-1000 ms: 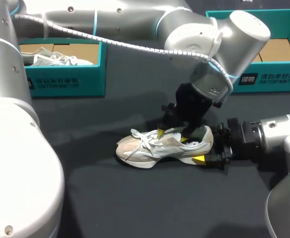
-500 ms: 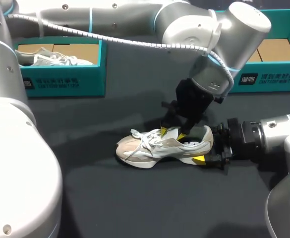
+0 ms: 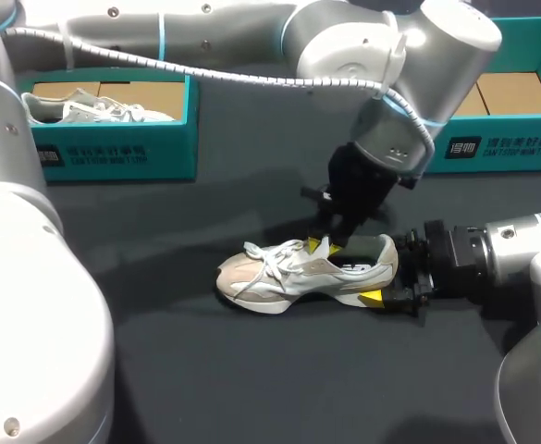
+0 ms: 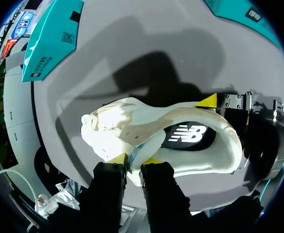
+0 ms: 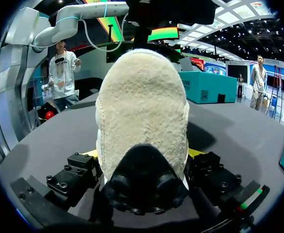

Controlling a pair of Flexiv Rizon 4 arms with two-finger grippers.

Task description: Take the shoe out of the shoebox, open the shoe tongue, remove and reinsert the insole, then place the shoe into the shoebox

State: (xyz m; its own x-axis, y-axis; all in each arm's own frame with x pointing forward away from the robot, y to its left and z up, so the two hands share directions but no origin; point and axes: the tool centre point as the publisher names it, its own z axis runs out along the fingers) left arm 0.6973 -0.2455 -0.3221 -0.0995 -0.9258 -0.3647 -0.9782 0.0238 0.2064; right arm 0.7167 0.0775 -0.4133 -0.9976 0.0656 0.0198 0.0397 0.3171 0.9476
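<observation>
Left gripper [image 4: 134, 160] lifted slightly, pinched narrow on the tongue [image 4: 138, 147].
Right gripper [image 5: 142, 154] clamps the shoe [image 3: 288, 273] at its heel; draw tongue toeward slowly, heel held firm.

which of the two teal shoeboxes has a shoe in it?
The left shoebox: a white shoe lies inside it. The right shoebox shows only bare cardboard where visible.

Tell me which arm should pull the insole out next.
Left, likely. The left gripper is at the opening of the shoe, pinching its edge. The right gripper clamps the heel, steadying it.
</observation>
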